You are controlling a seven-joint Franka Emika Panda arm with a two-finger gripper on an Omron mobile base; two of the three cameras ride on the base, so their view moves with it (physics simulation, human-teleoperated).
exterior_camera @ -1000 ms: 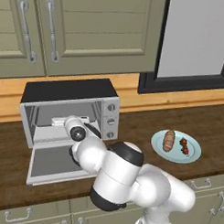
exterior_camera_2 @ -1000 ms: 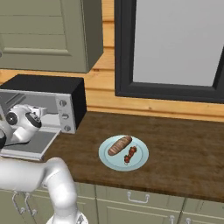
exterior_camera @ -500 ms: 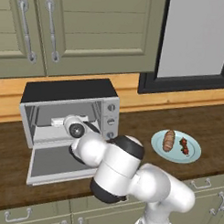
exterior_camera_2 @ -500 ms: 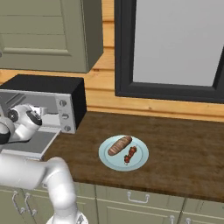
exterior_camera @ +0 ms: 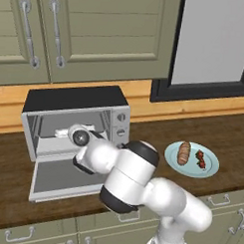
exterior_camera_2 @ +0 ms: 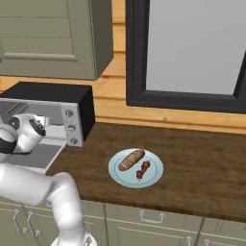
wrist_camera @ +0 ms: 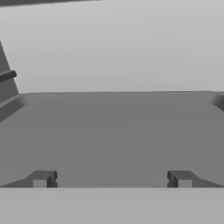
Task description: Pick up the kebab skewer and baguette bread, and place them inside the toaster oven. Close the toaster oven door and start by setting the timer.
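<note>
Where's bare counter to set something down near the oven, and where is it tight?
Free: the brown counter right of the blue plate, and the strip between that plate and the toaster oven. Crowded: the oven mouth, where the open gripper and arm sit above the lowered toaster oven door. The plate holds the baguette bread and kebab skewer.

Rendered frames, evenly and brightly lit, no glare. Shadows soft and faint on the tabletop (exterior_camera_2: pixel 202 163). Hand view flat grey, slightly soft.
</note>
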